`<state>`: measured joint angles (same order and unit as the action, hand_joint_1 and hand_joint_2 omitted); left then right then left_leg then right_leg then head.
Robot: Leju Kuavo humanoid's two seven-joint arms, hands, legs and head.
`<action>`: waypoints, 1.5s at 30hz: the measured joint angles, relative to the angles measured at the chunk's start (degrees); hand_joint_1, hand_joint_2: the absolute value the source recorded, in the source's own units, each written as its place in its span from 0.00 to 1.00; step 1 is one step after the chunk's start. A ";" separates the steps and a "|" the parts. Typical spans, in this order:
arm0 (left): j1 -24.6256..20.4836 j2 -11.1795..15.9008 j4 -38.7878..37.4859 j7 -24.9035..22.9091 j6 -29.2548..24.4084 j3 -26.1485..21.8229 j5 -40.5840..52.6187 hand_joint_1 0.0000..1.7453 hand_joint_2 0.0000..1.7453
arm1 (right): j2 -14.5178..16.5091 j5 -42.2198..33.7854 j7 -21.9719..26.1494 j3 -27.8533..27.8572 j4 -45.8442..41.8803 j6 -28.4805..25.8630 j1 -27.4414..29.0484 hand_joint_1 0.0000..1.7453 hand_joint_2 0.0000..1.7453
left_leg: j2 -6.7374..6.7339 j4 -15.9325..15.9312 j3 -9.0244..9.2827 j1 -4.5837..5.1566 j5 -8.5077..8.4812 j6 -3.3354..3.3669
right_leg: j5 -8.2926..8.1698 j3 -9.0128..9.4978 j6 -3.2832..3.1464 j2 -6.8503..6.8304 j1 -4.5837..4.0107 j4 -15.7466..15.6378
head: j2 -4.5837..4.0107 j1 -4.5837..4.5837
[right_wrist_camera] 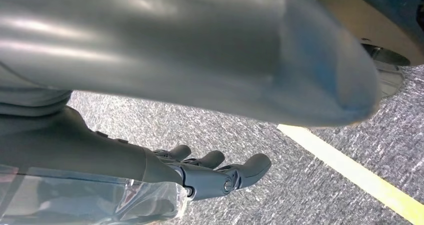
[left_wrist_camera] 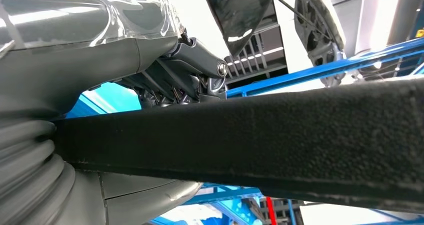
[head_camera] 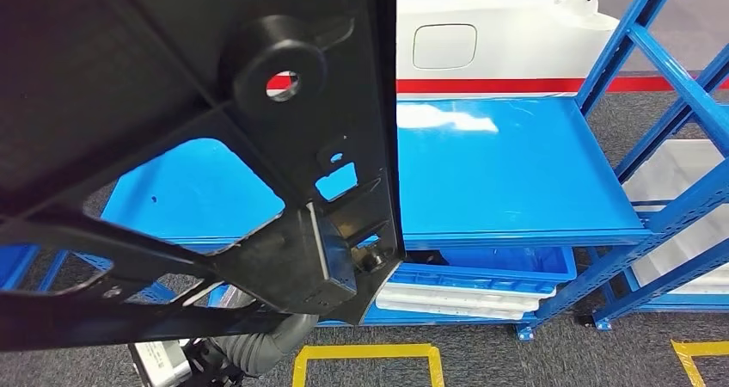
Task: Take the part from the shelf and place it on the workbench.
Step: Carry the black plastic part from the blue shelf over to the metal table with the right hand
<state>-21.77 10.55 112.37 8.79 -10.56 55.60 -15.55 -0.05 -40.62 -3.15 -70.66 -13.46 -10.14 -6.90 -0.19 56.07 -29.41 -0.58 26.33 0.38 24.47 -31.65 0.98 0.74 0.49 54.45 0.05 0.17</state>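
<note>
Black part point(left_wrist_camera: 280, 135) in left hand point(left_wrist_camera: 165, 75)

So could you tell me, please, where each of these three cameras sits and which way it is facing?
Head view: high on the body, looking forward and down at the blue shelf, with the black part close in front.
Left wrist view: behind the left hand, which grips the same black part's bar; shelf rails beyond.
Right wrist view: behind the right hand, looking down at grey carpet with a yellow line; fingers apart, holding nothing.
Shared: head and left wrist views both show the part and blue shelving.
</note>
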 joint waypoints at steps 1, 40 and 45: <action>-0.01 -0.01 0.01 0.00 0.00 0.00 -0.06 1.00 1.00 | 0.01 0.01 0.00 -0.01 0.00 0.00 -0.03 0.00 0.00 | 0.18 -1.72 0.60 0.15 -0.38 0.28 | -0.20 -0.27 0.33 0.05 -0.04 0.05 | 0.00 0.02; -0.01 -0.07 0.02 0.00 -0.02 0.36 -0.37 1.00 1.00 | 0.05 -0.17 0.00 0.00 0.09 -0.16 0.07 0.00 0.00 | -0.36 -2.47 -1.17 0.58 -2.47 3.55 | 9.10 -7.51 2.44 -0.20 0.29 16.10 | 0.01 0.54; -0.04 -0.06 0.02 0.00 -0.02 0.44 -0.45 1.00 1.00 | 0.05 -0.18 0.00 0.00 0.09 -0.26 -0.05 0.00 0.00 | -0.38 -2.25 -2.99 0.98 -4.05 3.07 | 4.64 2.35 1.80 -0.24 0.14 4.11 | 0.01 0.55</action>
<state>-21.80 10.49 112.39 8.79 -10.58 56.04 -16.00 0.00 -40.80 -3.15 -70.66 -13.38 -10.40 -6.95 -0.56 53.82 -32.40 0.39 22.28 3.44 29.11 -29.30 2.78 0.50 0.63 58.56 0.07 0.72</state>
